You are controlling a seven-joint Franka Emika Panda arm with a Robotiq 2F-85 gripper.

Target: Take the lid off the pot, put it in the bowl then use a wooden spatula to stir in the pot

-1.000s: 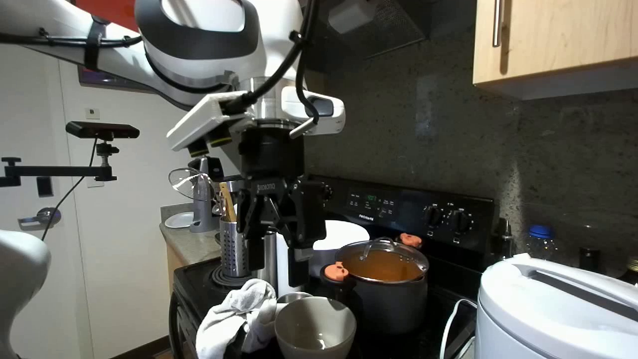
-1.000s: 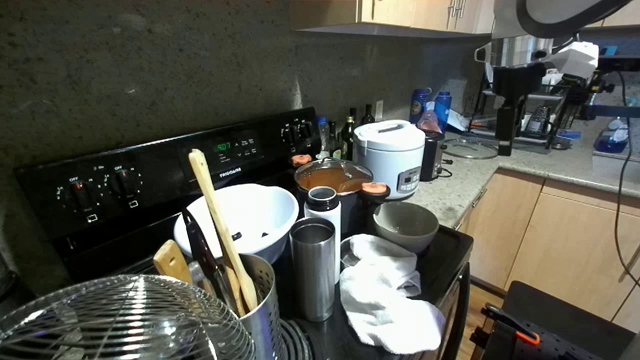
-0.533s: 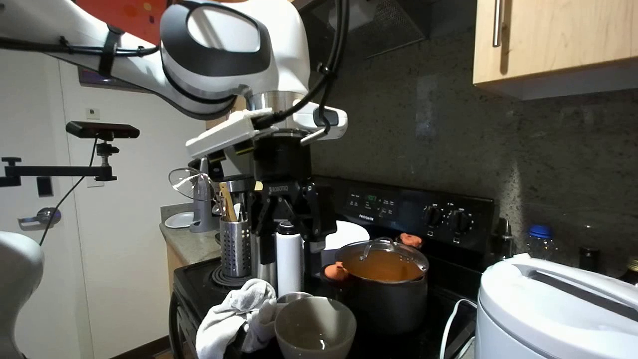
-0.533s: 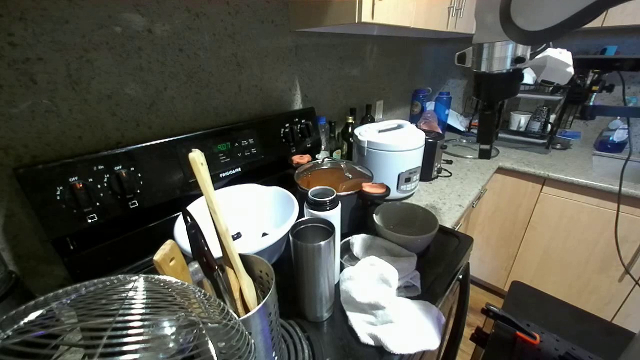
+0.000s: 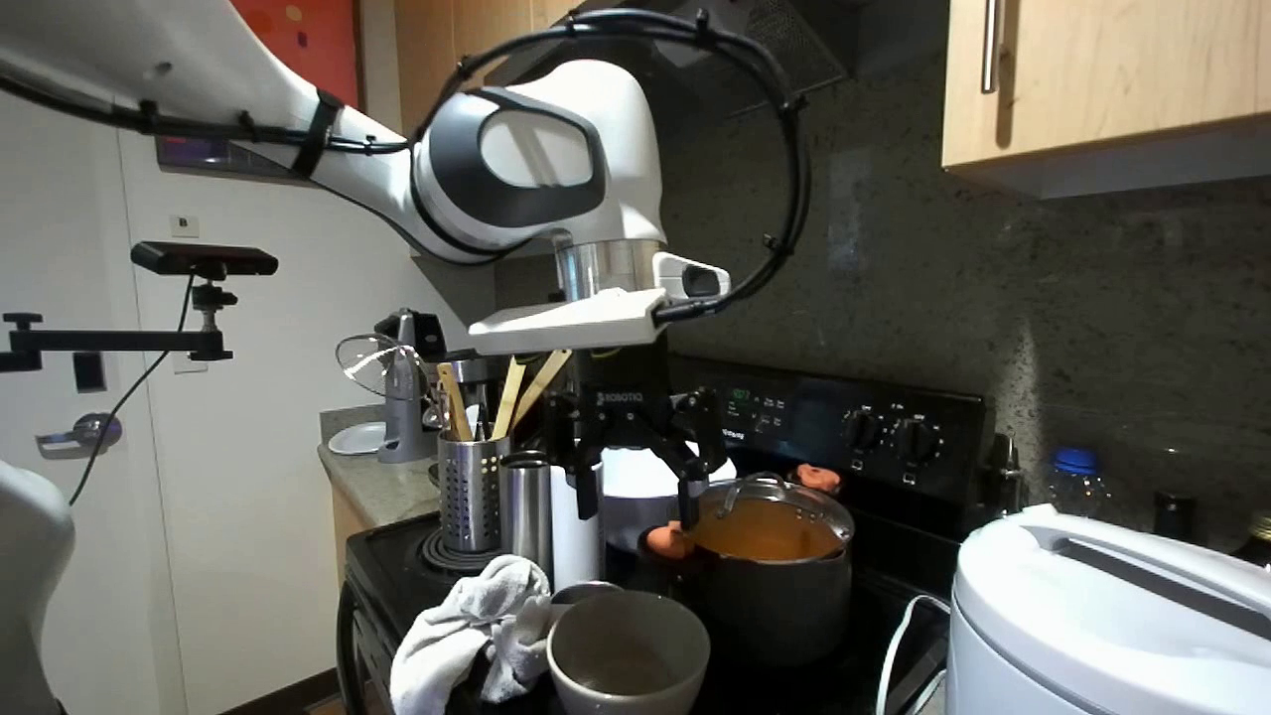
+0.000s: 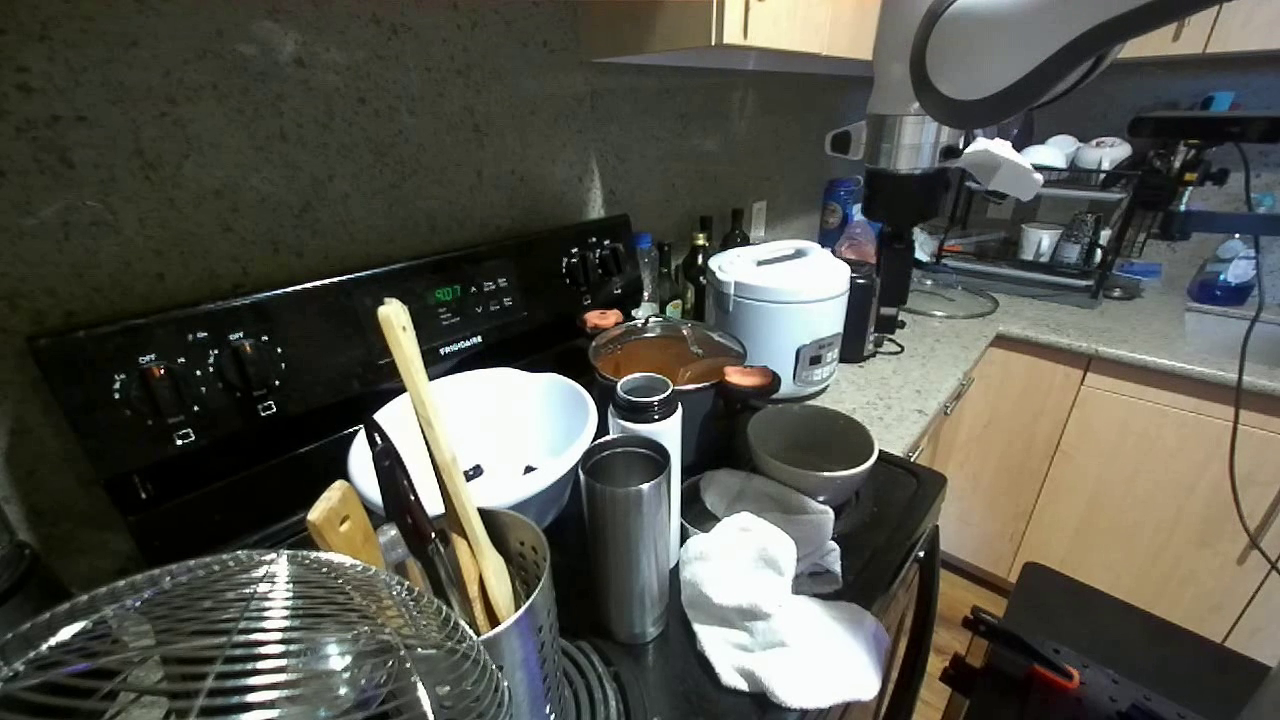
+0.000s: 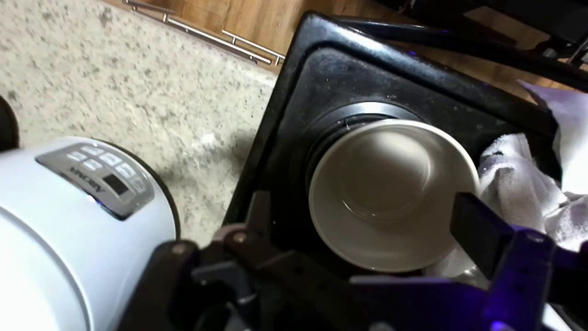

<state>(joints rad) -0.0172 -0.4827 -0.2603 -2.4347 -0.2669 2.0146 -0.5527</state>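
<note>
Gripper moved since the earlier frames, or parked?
Yes, moved. In an exterior view, the gripper has shifted rightward across the picture toward the pot, which sits where it did; one of the jaws now overlaps the pot's edge there.

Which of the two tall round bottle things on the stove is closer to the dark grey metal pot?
The tall white, black-necked bottle. Both exterior views show it between the shiny cylindrical steel tumbler and the dark grey pot.

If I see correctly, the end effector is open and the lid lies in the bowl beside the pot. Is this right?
Not quite: the lid sits on the pot, not in the bowl beside it; both exterior views show this. The end effector is indeed open.
</note>
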